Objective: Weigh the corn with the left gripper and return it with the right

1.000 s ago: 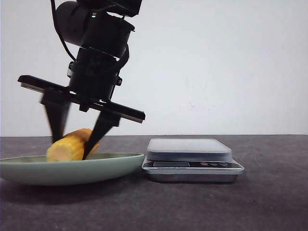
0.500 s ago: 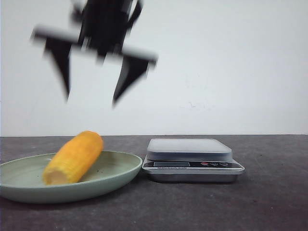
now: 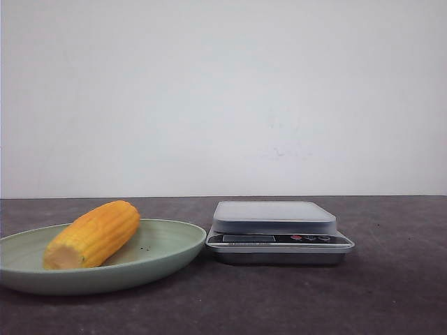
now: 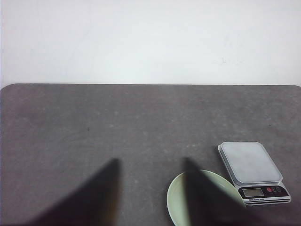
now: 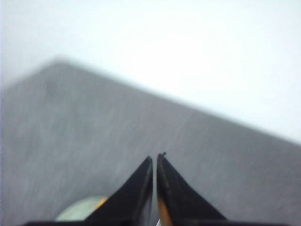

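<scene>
The corn [image 3: 91, 236] lies on its side in the pale green plate [image 3: 160, 255] at the left of the table, its pale cut end toward the front. No gripper shows in the front view. In the left wrist view my left gripper [image 4: 150, 162] is open and empty, high above the table, with the plate [image 4: 176, 202] partly behind one finger and the corn hidden. My right gripper [image 5: 154, 157] is shut with nothing between its tips. Its view is blurred, with the plate's edge [image 5: 80, 209] and a bit of orange beside it.
A silver kitchen scale [image 3: 276, 218] with an empty platform stands just right of the plate, almost touching it. It also shows in the left wrist view [image 4: 251, 162]. A white wall runs behind the dark grey table [image 3: 391, 293].
The open gripper that straddled the corn rose up and out of the front view. The corn, let go, settled lower and a little to the left in the plate.
</scene>
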